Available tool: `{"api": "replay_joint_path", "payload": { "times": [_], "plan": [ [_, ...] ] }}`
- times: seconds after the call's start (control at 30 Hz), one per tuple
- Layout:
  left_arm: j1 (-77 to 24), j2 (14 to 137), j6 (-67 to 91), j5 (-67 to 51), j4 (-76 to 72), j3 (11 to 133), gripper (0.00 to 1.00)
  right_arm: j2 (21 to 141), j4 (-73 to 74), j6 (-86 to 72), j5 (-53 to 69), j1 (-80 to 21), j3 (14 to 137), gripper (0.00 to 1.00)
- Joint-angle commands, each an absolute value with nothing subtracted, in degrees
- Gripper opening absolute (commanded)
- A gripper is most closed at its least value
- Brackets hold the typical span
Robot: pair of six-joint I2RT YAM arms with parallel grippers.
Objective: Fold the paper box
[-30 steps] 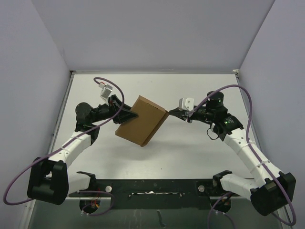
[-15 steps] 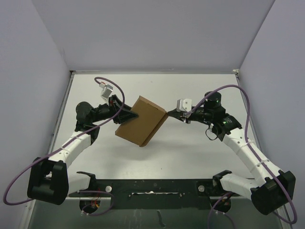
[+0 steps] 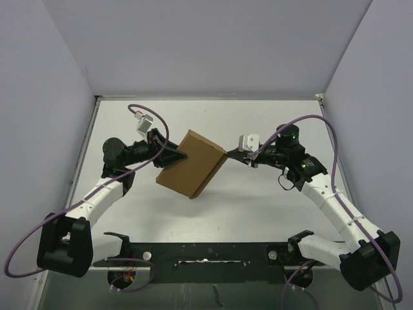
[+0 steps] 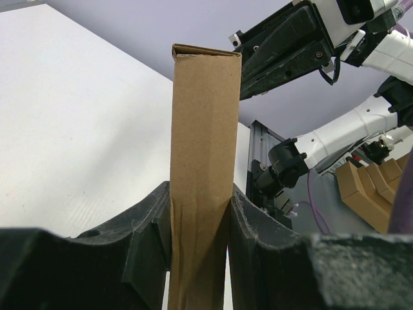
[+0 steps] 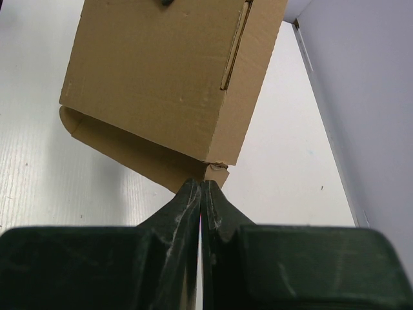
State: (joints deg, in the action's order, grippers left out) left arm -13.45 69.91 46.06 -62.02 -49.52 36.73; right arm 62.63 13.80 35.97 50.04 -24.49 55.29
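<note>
The paper box (image 3: 192, 165) is a thin brown cardboard box, not yet fully folded shut, held tilted above the white table between the two arms. My left gripper (image 3: 175, 155) is shut on its left edge. In the left wrist view the box (image 4: 203, 129) stands upright between the two black fingers (image 4: 155, 226), which press its sides at the left gripper (image 4: 201, 194). My right gripper (image 3: 227, 155) is shut with its tips against the box's right corner. In the right wrist view the closed tips of the right gripper (image 5: 201, 184) touch a loose lower flap under the box (image 5: 161, 71).
A black rail (image 3: 206, 252) runs along the near table edge between the arm bases. Grey walls close in the left, back and right sides. Several brown cardboard pieces (image 4: 361, 187) show beyond the table in the left wrist view.
My right gripper has crept slightly left toward the box's corner. The left arm and the box have barely moved.
</note>
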Motion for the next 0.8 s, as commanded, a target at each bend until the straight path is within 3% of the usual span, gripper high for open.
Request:
{"api": "replay_joint_path", "payload": {
  "times": [0.0, 0.77],
  "plan": [
    [-14.05, 69.87, 46.44, -63.63, -52.41, 40.17, 0.00, 62.75, 12.35, 36.37, 49.29, -25.00, 57.83, 0.00],
    [-15.69, 68.69, 37.88, -63.98, -38.83, 42.73, 0.00, 63.28, 11.94, 36.48, 47.70, -25.60, 57.48, 0.00]
  ]
}}
